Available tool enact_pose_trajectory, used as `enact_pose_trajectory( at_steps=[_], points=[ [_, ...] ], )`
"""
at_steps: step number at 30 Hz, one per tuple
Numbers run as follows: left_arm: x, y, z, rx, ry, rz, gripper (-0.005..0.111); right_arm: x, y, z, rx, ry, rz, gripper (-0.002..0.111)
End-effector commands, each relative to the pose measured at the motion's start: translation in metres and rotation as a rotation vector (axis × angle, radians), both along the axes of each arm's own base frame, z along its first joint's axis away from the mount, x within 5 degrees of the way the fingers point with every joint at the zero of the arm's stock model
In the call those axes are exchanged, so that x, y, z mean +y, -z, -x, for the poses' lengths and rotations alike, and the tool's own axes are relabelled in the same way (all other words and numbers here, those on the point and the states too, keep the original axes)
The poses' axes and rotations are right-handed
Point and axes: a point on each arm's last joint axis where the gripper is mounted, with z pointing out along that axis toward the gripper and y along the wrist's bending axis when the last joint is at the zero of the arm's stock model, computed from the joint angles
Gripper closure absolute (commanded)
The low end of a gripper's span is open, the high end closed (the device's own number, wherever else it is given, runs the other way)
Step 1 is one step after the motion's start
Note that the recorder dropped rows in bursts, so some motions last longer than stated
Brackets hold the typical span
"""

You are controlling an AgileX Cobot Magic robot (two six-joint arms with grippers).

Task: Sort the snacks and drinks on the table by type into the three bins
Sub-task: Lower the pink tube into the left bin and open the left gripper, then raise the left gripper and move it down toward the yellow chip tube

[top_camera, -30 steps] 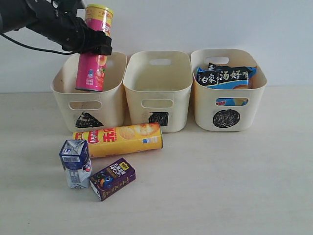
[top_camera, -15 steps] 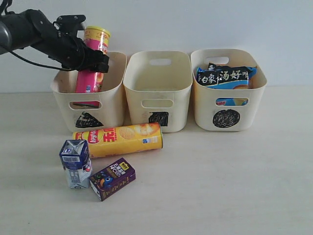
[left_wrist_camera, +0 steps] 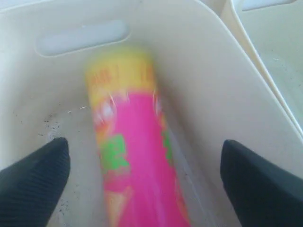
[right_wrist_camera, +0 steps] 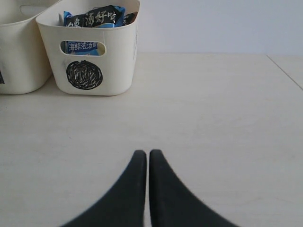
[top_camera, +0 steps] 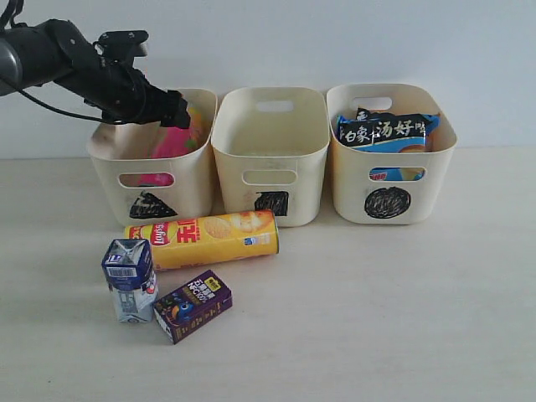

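Left gripper [left_wrist_camera: 144,151] stands wide open over the cream plastic triangle-marked bin [top_camera: 191,172], both fingers clear of the pink, yellow-topped chip tube [left_wrist_camera: 137,170] inside it.

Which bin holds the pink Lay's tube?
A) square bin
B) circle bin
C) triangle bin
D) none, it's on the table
C: the pink tube shows inside the triangle bin, above its rim and through the cut-out handle.
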Motion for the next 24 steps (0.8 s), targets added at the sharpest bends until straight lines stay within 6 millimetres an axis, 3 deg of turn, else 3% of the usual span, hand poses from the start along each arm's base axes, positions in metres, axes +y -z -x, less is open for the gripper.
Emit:
enact_pose_trajectory(
  at_steps=[1,8,10,11,13,14,15,17,20,24],
  points=[
    [0.000,-0.007,0.000,-0.014,-0.005,0.009,0.026,0.000,0.001,0.000,-0.007,0.003,0.010,0.108],
    [0.002,-0.074,0.023,-0.127,0.123,-0.079,0.026,0.000,0.001,0.000,-0.007,0.003,0.010,0.108],
    [0.002,-0.085,0.033,-0.119,0.209,-0.135,0.035,0.000,0.001,0.000,-0.007,0.003,0.010,0.108],
    [0.002,-0.087,0.036,-0.110,0.244,-0.157,0.041,0.000,0.001,0.000,-0.007,0.003,0.010,0.108],
    [0.001,-0.088,0.047,-0.071,0.378,-0.233,0.065,0.000,0.001,0.000,-0.007,0.003,0.010,0.108],
    [0.001,-0.087,0.053,-0.032,0.433,-0.252,0.086,0.000,0.001,0.000,-0.007,0.003,0.010,0.108],
    [0.001,-0.088,0.056,-0.013,0.466,-0.263,0.099,0.000,0.001,0.000,-0.007,0.003,0.010,0.108],
    [0.000,-0.089,0.062,0.020,0.517,-0.272,0.102,0.000,0.001,0.000,-0.007,0.003,0.010,0.108],
    [-0.007,-0.095,0.077,0.013,0.728,-0.267,0.102,0.000,0.001,0.000,-0.007,0.003,0.010,0.108],
    [-0.016,-0.088,0.086,0.027,0.783,-0.244,0.102,0.000,0.001,0.000,-0.007,0.003,0.010,0.108]
  ],
)
